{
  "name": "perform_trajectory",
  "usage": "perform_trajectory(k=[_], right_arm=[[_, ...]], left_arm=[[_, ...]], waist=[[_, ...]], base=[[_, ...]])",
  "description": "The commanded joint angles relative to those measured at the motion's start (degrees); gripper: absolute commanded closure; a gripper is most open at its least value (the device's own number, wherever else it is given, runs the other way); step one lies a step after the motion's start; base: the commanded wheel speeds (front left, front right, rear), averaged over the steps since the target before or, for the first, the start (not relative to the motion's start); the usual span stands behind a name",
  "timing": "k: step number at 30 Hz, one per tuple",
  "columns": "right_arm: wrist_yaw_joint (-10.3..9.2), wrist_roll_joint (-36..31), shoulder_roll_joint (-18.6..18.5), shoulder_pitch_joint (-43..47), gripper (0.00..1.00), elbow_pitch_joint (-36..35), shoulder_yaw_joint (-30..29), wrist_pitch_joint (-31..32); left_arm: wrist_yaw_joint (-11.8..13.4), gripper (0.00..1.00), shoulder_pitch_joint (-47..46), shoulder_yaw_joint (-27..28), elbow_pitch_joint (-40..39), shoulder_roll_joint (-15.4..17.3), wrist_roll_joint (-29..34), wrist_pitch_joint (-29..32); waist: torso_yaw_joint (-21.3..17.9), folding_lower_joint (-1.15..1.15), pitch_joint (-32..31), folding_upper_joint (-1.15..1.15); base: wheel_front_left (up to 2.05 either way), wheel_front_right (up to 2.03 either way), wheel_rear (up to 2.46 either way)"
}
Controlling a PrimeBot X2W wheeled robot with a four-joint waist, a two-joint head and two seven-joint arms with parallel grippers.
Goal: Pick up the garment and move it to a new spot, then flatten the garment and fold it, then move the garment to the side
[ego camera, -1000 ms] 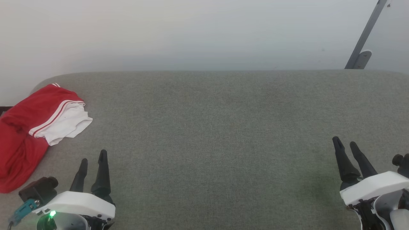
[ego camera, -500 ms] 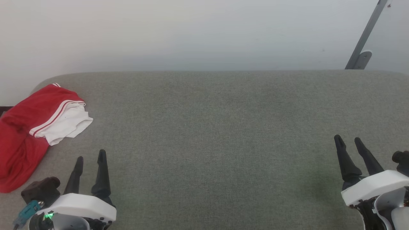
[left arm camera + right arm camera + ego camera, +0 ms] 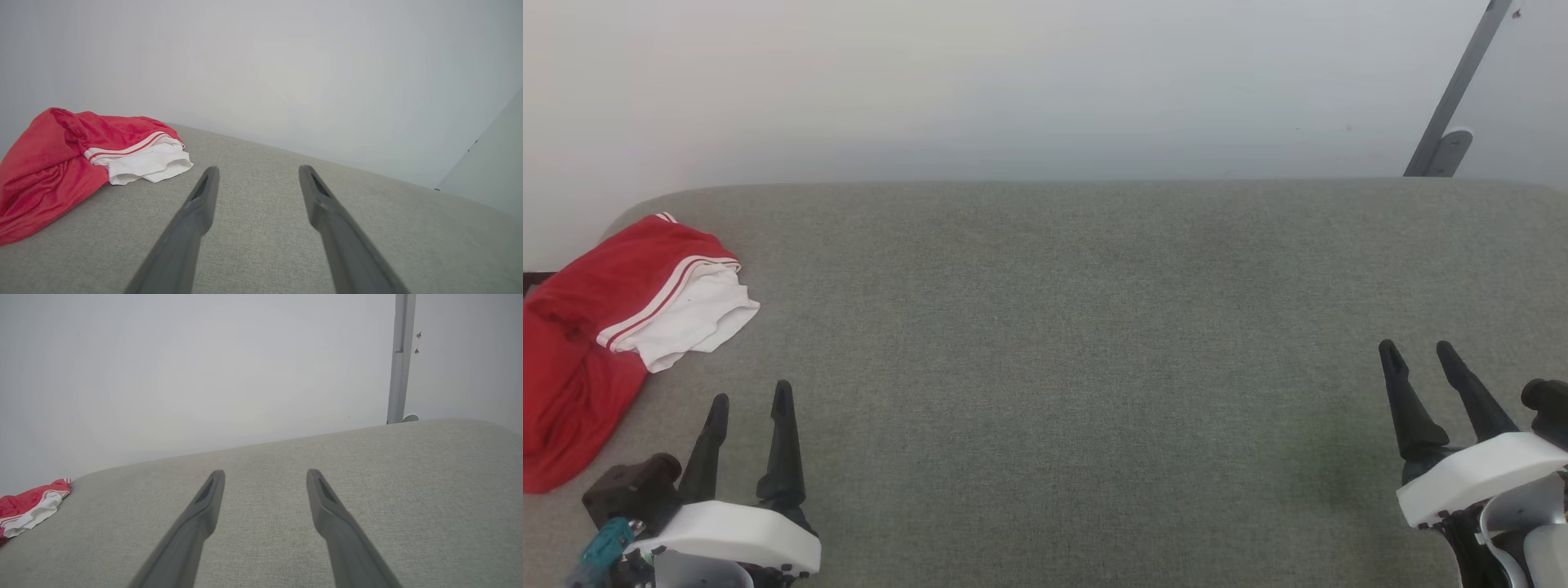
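Far left, the garment (image 3: pixel 596 327) lies in a crumpled heap at the left edge of the grey worktop (image 3: pixel 1094 367), part of it running out of your head view. Nothing of the task looks done yet. The garment has not been lifted, and the move to a new spot, the flattening, the fold and the shift aside all appear to lie ahead. Its long axis runs from your near left toward the far edge, leaning a little rightward. The white lining and striped hem band spill out to the right, toward the bare middle of the worktop, while the red bulk trails back toward you. Just right of it and nearer you, your left pincer (image 3: pixel 751 392) stands wide, fingers pointing away from you, holding nothing and clear of the fabric. Across the bare surface, well apart, your right pincer (image 3: pixel 1416 346) is likewise spread wide and empty. Beyond it, a grey bar (image 3: pixel 1454 90) slants up the pale wall (image 3: pixel 1013 82).
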Motion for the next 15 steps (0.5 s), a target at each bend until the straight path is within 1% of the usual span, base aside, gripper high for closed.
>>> perform_trajectory(k=[1,15], right_arm=[[0.0,-1.2,-0.5,-0.6,0.0,-0.6,0.0,-0.5],[0.0,-6.9,-1.2,-0.1,0.0,-1.7,-0.1,-1.2]], left_arm=[[0.3,0.0,0.4,-0.2,-0.6,0.5,1.3,-0.6],[1.2,0.0,1.0,-1.2,-1.3,2.2,5.5,-2.2]], waist=[[0.0,0.0,0.0,0.0],[-0.1,0.0,0.1,0.0]], base=[[0.0,0.0,0.0],[0.0,0.0,0.0]])
